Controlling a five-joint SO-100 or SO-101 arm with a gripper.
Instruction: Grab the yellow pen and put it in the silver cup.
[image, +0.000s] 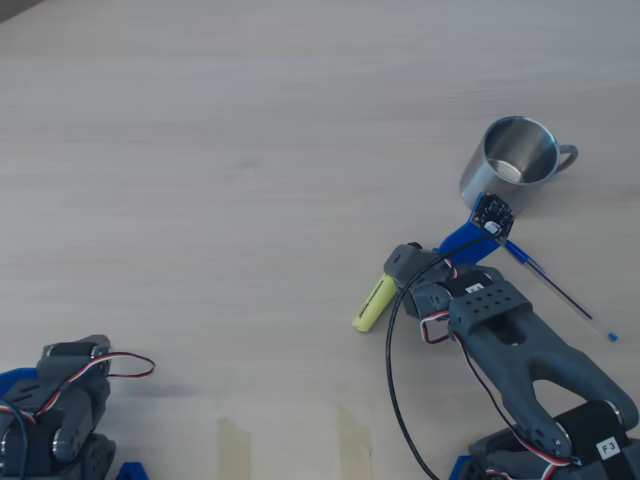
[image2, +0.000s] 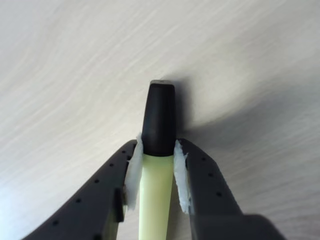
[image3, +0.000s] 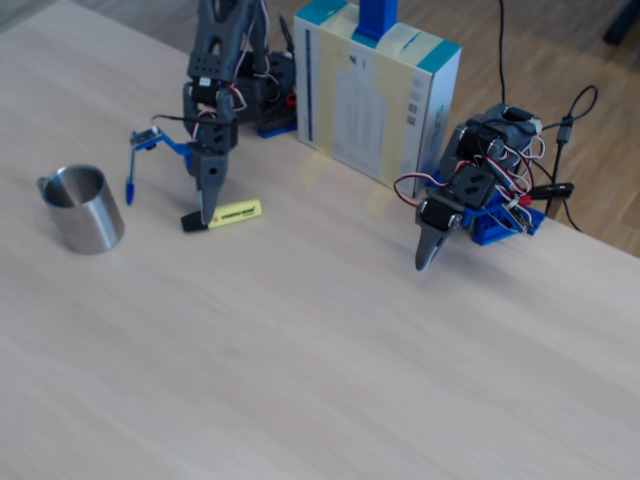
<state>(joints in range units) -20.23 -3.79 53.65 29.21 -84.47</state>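
The yellow pen (image: 375, 302) lies flat on the wooden table, its black cap end under my gripper (image: 400, 270). In the wrist view my gripper (image2: 157, 150) has both white pads (image2: 133, 172) pressed against the pen (image2: 156, 200) where the black cap meets the yellow barrel. In the fixed view the gripper (image3: 208, 212) points down at a slant onto the pen (image3: 235, 211), which rests on the table. The silver cup (image: 515, 165) stands upright and empty beyond the gripper; in the fixed view the cup (image3: 85, 210) is to the pen's left.
A thin blue ballpoint pen (image: 560, 290) lies next to my arm, near the cup. A second arm (image3: 470, 190) is parked at the right of the fixed view, beside a cardboard box (image3: 375, 95). Tape strips (image: 235, 448) mark the near table edge.
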